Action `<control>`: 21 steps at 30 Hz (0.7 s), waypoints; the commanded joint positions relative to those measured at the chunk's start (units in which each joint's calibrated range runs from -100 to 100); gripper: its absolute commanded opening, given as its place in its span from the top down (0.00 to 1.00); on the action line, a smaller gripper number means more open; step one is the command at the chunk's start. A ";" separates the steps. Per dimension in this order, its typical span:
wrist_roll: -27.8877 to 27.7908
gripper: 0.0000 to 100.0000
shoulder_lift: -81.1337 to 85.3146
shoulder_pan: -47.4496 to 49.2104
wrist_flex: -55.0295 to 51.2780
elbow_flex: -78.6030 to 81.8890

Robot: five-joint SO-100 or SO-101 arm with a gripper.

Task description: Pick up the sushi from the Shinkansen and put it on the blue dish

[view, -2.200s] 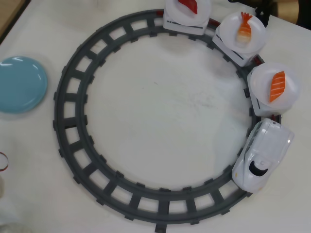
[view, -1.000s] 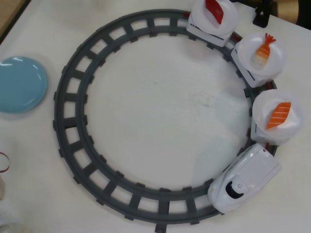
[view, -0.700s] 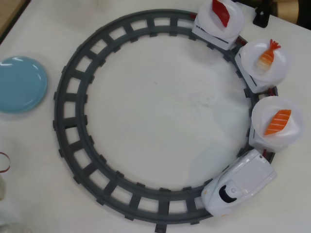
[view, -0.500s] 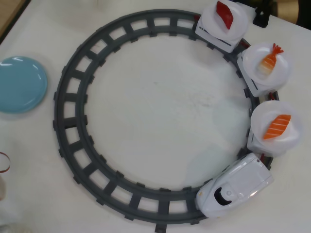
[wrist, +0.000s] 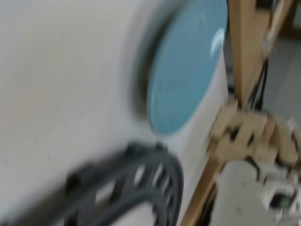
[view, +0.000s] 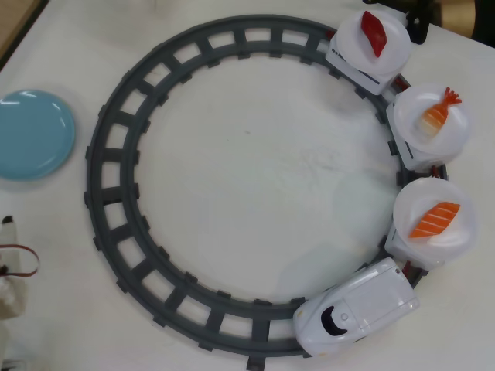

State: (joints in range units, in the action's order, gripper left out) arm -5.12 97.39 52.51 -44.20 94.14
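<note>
Sushi point(view: 435, 219) rides its plate behind the Shinkansen point(view: 356, 311); dish point(view: 34, 134) sits empty (jaws unseen, state unknown).

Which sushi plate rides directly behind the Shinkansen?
The plate carrying the salmon nigiri, next to the Shinkansen; shrimp and tuna follow further back.

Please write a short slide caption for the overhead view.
Shinkansen pulls three sushi plates around the track; blue dish sits empty outside it.

One Shinkansen point(view: 356, 311), three white plates point(view: 431, 222), three sushi pieces point(view: 434, 219), one blue dish point(view: 32, 134).
</note>
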 commanded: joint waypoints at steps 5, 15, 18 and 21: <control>-2.20 0.80 -0.54 -7.44 -0.34 -9.74; -5.13 0.80 -19.12 -14.31 -2.72 -31.11; -5.13 0.80 -28.33 -15.10 -2.89 -40.94; -5.13 0.80 -37.62 -16.33 -4.25 -50.86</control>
State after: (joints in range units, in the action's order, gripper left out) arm -9.93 67.86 37.56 -47.56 54.89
